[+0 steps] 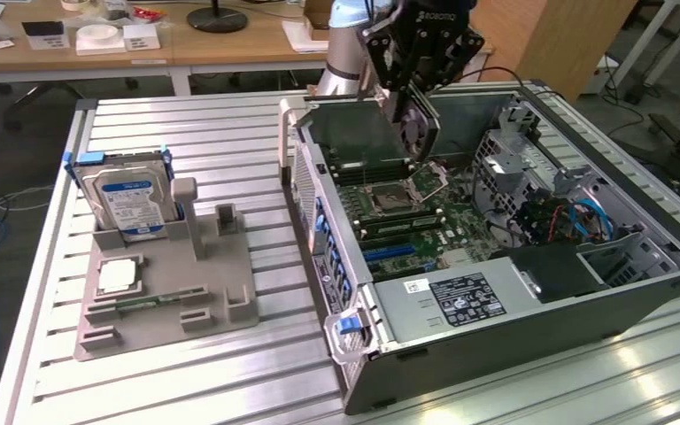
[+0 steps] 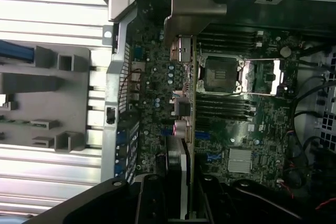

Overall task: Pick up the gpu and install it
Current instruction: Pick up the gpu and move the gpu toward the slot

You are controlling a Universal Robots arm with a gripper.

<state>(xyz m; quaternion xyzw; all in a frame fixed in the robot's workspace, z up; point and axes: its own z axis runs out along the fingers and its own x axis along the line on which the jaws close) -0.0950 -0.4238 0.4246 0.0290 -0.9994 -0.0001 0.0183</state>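
The gpu (image 1: 418, 128) hangs on edge over the open computer case (image 1: 623, 301), its dark cooler face and green board reaching down toward the motherboard (image 1: 405, 212). My gripper (image 1: 416, 84) is shut on its upper edge. In the wrist view the gpu (image 2: 185, 114) appears edge-on, and its silver end bracket (image 2: 191, 3) lies near the case's rear wall. The black fingers (image 2: 152, 203) clamp it from both sides. The card hovers beside the CPU socket (image 2: 223, 72), above the board.
A grey fixture (image 1: 216, 305) on the slatted table at the exterior view's left holds a hard drive (image 1: 134, 199), a CPU chip (image 1: 118, 274) and a memory stick (image 1: 149, 302). Inside the case are a power supply (image 1: 459, 297), cables (image 1: 583, 221) and a drive cage.
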